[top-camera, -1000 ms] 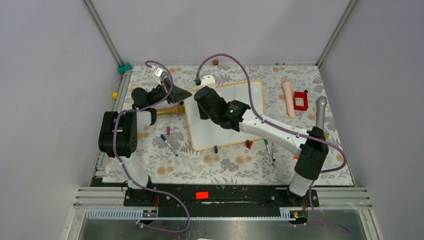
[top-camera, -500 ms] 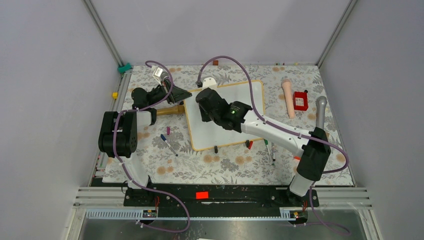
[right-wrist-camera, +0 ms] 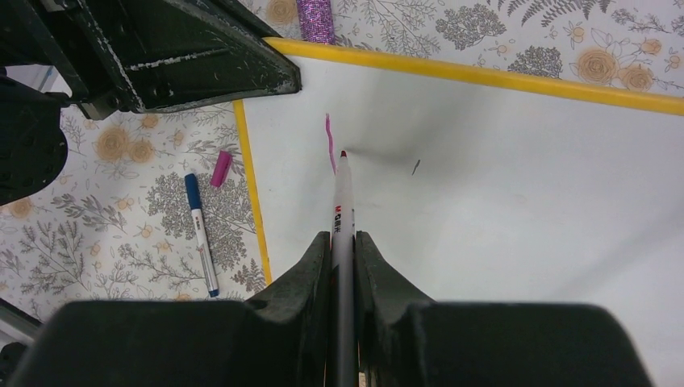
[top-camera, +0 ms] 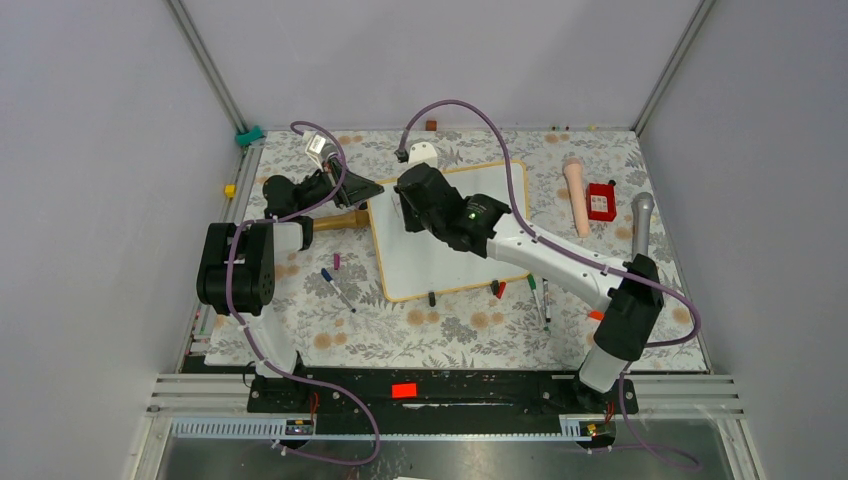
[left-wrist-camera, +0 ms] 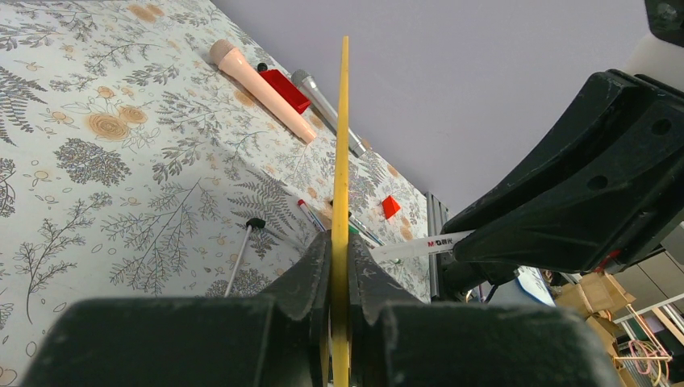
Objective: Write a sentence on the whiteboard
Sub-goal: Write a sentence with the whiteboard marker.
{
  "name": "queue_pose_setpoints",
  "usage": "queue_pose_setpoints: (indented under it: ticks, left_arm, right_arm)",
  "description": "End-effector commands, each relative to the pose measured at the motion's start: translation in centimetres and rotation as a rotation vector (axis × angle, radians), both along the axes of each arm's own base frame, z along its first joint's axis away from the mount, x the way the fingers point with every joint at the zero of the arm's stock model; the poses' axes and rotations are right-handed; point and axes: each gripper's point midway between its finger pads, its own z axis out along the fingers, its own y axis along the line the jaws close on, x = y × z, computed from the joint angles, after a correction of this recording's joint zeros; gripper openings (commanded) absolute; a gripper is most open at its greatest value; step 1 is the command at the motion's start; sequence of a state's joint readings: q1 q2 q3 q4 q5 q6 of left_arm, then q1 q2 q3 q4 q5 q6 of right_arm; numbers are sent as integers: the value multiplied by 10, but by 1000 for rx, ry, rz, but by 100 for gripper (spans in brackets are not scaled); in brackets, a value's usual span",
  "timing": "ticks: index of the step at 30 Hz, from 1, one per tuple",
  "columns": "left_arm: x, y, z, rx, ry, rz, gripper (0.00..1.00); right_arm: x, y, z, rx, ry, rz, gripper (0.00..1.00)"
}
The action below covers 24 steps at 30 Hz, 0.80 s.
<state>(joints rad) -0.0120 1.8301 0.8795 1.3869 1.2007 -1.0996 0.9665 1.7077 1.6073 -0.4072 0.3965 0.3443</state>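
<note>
The whiteboard (top-camera: 440,265) lies tilted on the table, with its yellow rim (left-wrist-camera: 344,121) pinched edge-on in my left gripper (left-wrist-camera: 340,242) at the board's far-left corner (top-camera: 368,192). My right gripper (right-wrist-camera: 343,235) is shut on a white marker (right-wrist-camera: 342,193) and hovers over the board's far-left part (top-camera: 408,196). The marker's red tip points at the white surface (right-wrist-camera: 500,201), right beside a short pink stroke (right-wrist-camera: 329,143). That stroke is the only writing of the sentence that shows. I cannot tell whether the tip touches the board.
A blue marker (top-camera: 337,288) and a pink cap (top-camera: 336,262) lie left of the board. More pens (top-camera: 540,300) lie at its near right. A peach cylinder (top-camera: 576,195), a red block (top-camera: 600,201) and a grey handle (top-camera: 641,225) sit far right.
My right gripper has carried the marker a little toward the board's far edge. The left gripper and the board have not moved.
</note>
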Motion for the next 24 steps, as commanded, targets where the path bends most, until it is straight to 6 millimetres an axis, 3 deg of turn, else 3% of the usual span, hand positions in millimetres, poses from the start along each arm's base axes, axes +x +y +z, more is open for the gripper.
queue_pose_setpoints:
  ticks: [1,7,24]
  left_arm:
    - [-13,-6,18,23,-137,-50,0]
    - [-13,-6,19,22,-139,-51,0]
    - [-13,-6,19,24,-142,-52,0]
  right_arm:
    - [4,10,28,66,-35,28,0]
    - [5,13,24,62,-27,36,0]
    - [17,-4,7,-17,-21,-91,0]
